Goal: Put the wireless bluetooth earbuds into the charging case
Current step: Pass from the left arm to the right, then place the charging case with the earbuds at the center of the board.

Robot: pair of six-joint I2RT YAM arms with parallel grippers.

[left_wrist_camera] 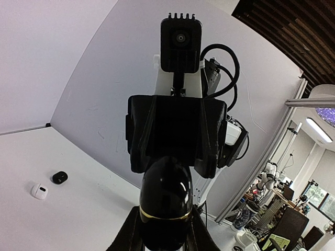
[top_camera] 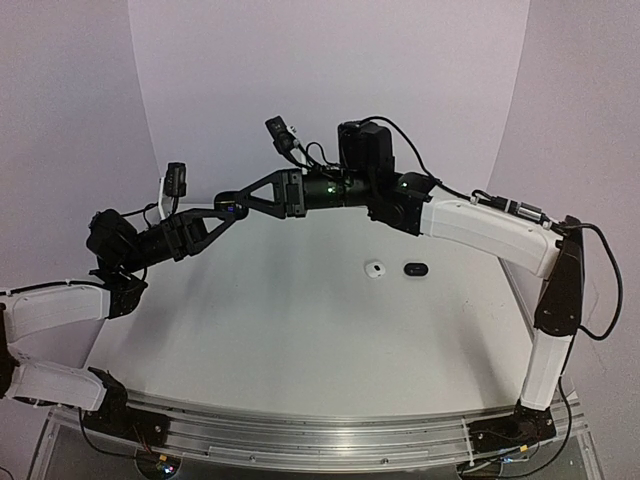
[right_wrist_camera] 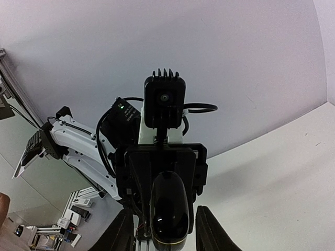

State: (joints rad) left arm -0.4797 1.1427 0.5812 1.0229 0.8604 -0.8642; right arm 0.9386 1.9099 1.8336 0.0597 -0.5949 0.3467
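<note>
The glossy black egg-shaped charging case with a thin gold band (left_wrist_camera: pixel 165 193) is held high above the white surface (top_camera: pixel 300 330), clamped by its sides in the tightly closed left gripper (left_wrist_camera: pixel 165 232). The right gripper (right_wrist_camera: pixel 166 230) meets it head-on, fingers partly spread either side of the case with gaps showing. Below, a small white pebble-shaped case (top_camera: pixel 376 269) and a small black pebble-shaped one (top_camera: pixel 415 268) lie just beside each other on the surface.
</note>
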